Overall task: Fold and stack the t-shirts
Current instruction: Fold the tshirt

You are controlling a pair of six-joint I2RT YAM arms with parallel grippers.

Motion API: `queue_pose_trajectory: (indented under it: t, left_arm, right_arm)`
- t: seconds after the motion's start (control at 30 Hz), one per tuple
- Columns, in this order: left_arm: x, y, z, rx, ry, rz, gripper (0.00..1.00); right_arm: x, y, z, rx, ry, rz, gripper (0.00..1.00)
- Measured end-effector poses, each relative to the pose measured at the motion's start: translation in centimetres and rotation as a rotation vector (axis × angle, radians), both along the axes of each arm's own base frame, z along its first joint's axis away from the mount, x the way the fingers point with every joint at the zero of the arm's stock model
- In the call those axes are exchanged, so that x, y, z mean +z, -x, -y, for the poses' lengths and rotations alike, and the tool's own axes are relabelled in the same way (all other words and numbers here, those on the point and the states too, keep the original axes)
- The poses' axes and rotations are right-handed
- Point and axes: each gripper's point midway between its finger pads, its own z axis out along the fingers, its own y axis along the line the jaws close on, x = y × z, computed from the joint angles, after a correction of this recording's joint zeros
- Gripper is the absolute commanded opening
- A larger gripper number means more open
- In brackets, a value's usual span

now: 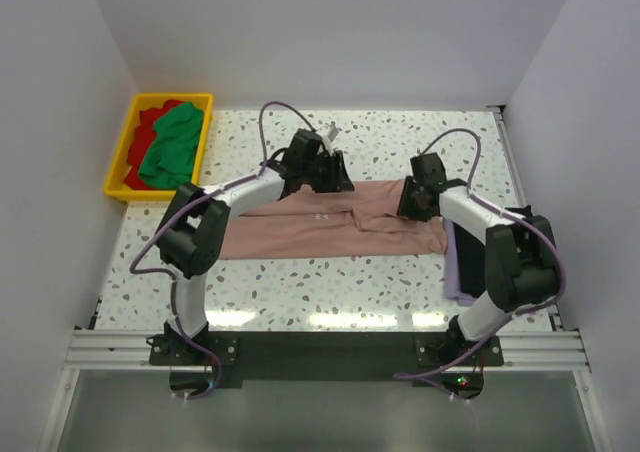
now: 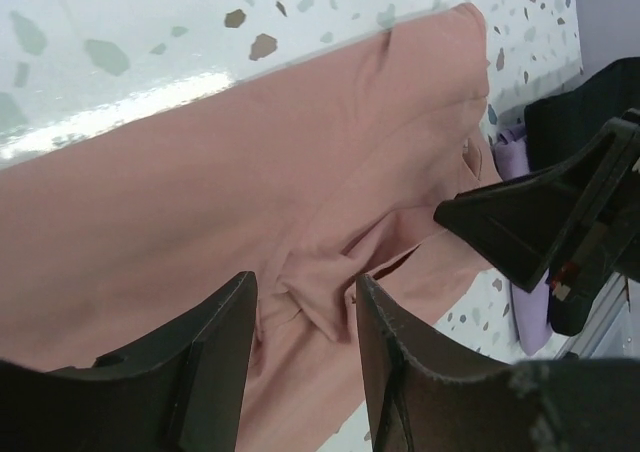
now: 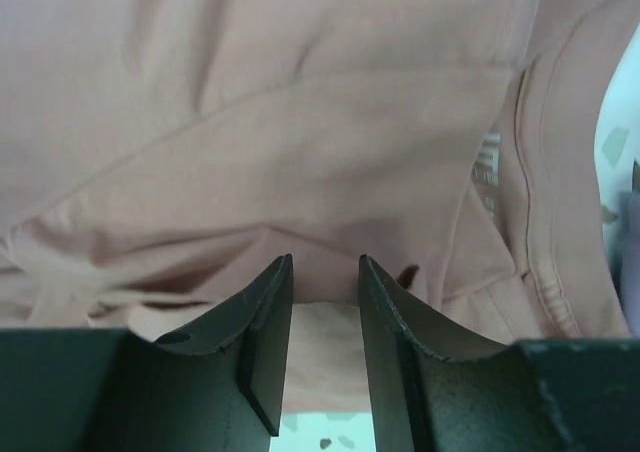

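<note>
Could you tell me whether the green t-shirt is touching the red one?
Touching. The top view shows the green t-shirt draped over the red t-shirt in the yellow bin.

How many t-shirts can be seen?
5: pink one mid-table, green and red in the yellow bin, lavender and black at far right; more may be hidden.

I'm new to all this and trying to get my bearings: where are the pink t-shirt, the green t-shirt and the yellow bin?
dusty-pink t-shirt (image 1: 320, 234): overhead view, flat middle of the cloth.
green t-shirt (image 1: 172, 147): overhead view, middle of the crumpled heap.
yellow bin (image 1: 170, 98): overhead view, its far rim.
</note>
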Motion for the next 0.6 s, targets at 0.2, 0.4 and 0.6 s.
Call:
queue_pose_trajectory:
  t: [0.2,0.4,0.6]
  left_arm:
    - [-0.5,0.1,3.5,-0.071,0.014,0.003,0.50]
    - [-0.7,0.3,6.1,-0.128,0.027,0.010,0.50]
    - [-1.5,1.9,8.2,-0.188,0.024,0.002,0.48]
  right_arm:
    - [0.7,4.1,-0.3,0.032,-0.070,0.005,0.36]
    - [1.9,7.1,-0.9,0.052,-0.147,0.043,0.36]
    - [2.5,7.9,-0.8,0.042,-0.163,0.062,0.35]
